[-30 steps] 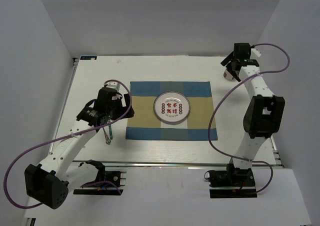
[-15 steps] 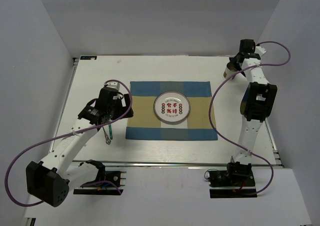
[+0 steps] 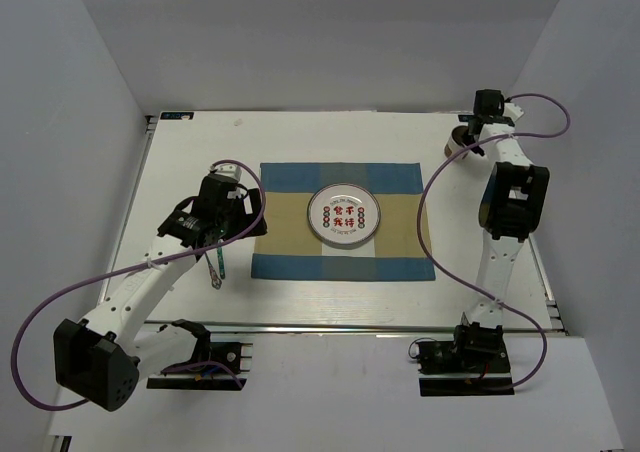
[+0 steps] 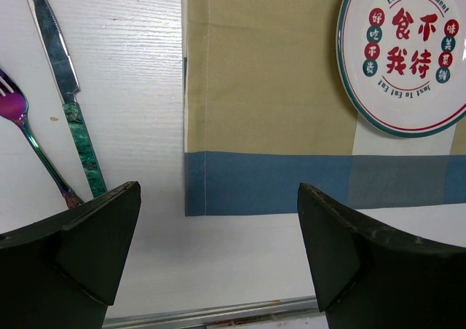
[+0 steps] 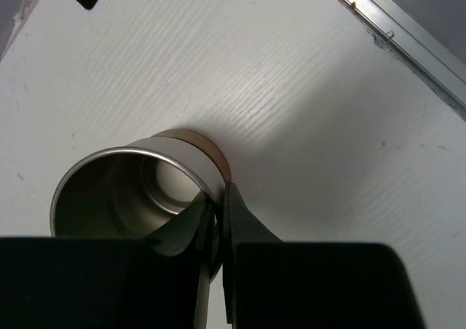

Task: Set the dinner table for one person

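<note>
At the far right corner of the tabletop (image 3: 190,142), the right pincer (image 5: 220,200) clamps the rim of the metal cup (image 5: 109,191), likely for carrying it to the placemat (image 3: 300,187), while the left pincer (image 4: 218,198) hangs wide, empty.

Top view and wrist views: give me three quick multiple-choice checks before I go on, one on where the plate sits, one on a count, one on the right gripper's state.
1. Where is the plate?
A. far left corner
B. mid placemat
C. at the front edge

2. How many utensils lie on the table left of the placemat?
A. one
B. two
C. four

3. The right gripper is:
A. shut on the cup wall
B. open, well above it
C. shut on nothing

Answers:
1 B, checked cloth shows all round the plate.
2 B, one knife and one fork, side by side.
3 A, one finger sits inside the rim and the other outside, pinching the wall.
</note>
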